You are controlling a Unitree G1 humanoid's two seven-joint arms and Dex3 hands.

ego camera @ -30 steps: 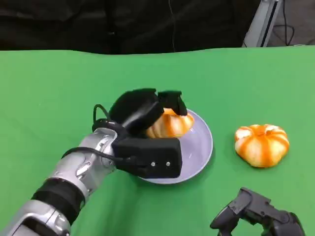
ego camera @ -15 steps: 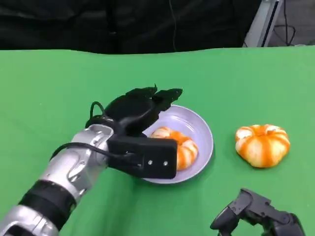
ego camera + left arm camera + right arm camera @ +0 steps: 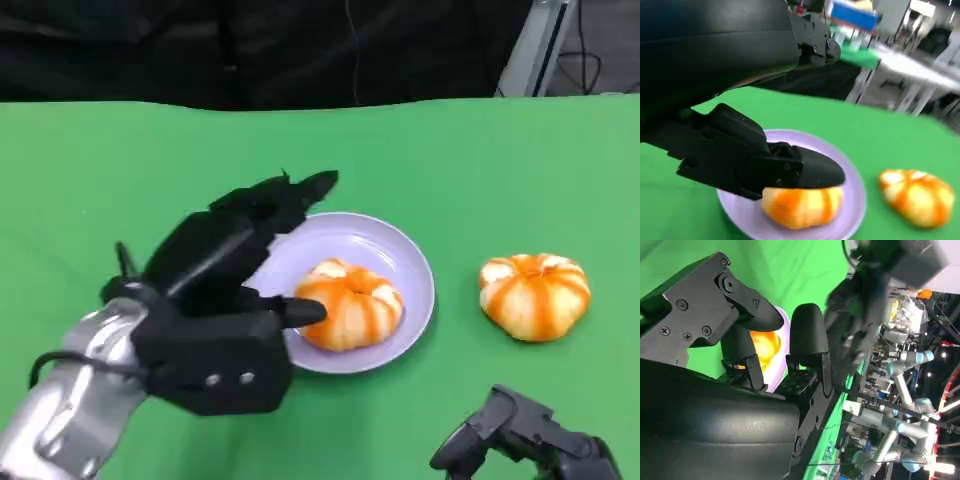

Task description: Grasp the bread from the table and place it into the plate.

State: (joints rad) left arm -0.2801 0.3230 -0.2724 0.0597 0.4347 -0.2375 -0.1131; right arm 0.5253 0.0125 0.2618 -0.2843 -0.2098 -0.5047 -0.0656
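Note:
An orange-and-white striped bread (image 3: 350, 305) lies in the lilac plate (image 3: 410, 250) at the table's middle. My left hand (image 3: 230, 270) hovers over the plate's left edge with its fingers spread, holding nothing and apart from the bread. The left wrist view has a finger (image 3: 790, 170) just above that bread (image 3: 802, 205) on the plate (image 3: 855, 200). A second, similar bread (image 3: 533, 295) sits on the green cloth right of the plate. My right hand (image 3: 525, 440) rests low at the front right, its fingers (image 3: 807, 335) close together and holding nothing.
Green cloth (image 3: 480, 160) covers the table to a dark backdrop at the far edge. The second bread (image 3: 917, 195) lies close to the plate's right rim. Bare cloth stretches left of and behind the plate.
My left hand let go of the bread, which now lies in the plate. The hand has opened and drawn back toward the front left.

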